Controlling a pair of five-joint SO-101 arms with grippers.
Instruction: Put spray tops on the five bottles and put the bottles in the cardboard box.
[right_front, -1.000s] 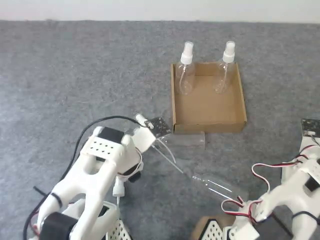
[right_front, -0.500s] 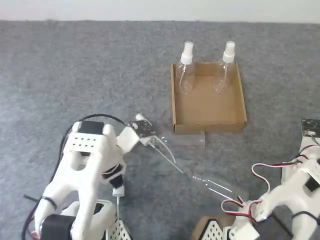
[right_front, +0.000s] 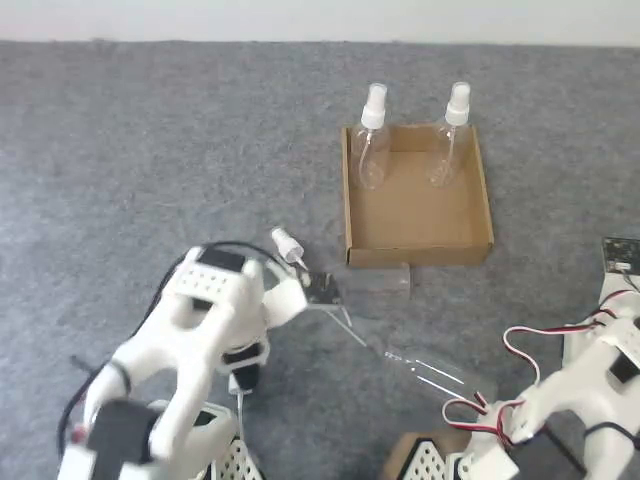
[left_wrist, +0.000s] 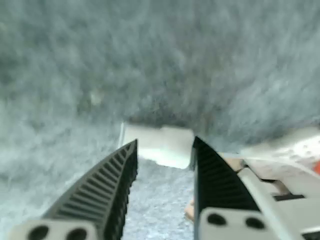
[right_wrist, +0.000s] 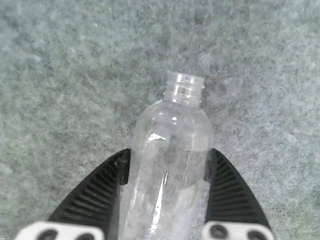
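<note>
The brown cardboard box (right_front: 485, 200) sits far off. My right gripper (right_wrist: 167, 162) clamps the clear uncapped plastic bottle (right_wrist: 171, 140); my left gripper (left_wrist: 162, 147) stands open, apparently empty. The white spray top (right_front: 287, 244) lies loose; its thin tube could miss the neck.

The desk (right_front: 150, 130), covered in a grey felt-like mat, carries a shallow open brown cardboard box (right_front: 417, 256) toward its far side. A clear plastic bottle (right_front: 375, 279) lies on its side just beside the box's near wall. A small white spray top (right_front: 286, 243) lies nearby, apart from the box.
</note>
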